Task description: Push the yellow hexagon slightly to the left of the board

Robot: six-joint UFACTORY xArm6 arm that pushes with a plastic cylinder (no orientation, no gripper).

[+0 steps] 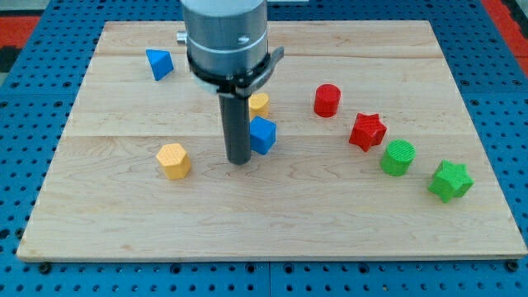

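A: Starting at the view's left, what sits on the board (99, 223)?

B: Pale wooden planks with visible grain, on a blue perforated base (25, 148); near the top left a blue triangular block (159, 63), sharp-edged and matte; lower down, the yellow hexagon (173, 161), faceted and slightly grainy, left of centre and near the view's bottom half.

A: And the rod?

B: A smooth dark cylinder under a grey metal housing; my tip (239, 162) rests on the wood just right of the yellow hexagon, apart from it (there is no hand to open or close, only this rod); a blue cube-like block (263, 135) sits right beside the rod's right side, whether touching I cannot tell; a yellow round block (260, 103) peeks out behind it.

A: Further right?

B: A red cylinder (327, 100); a red star (367, 131); a green ribbed cylinder (398, 157); a green star (450, 181), all in a descending diagonal.
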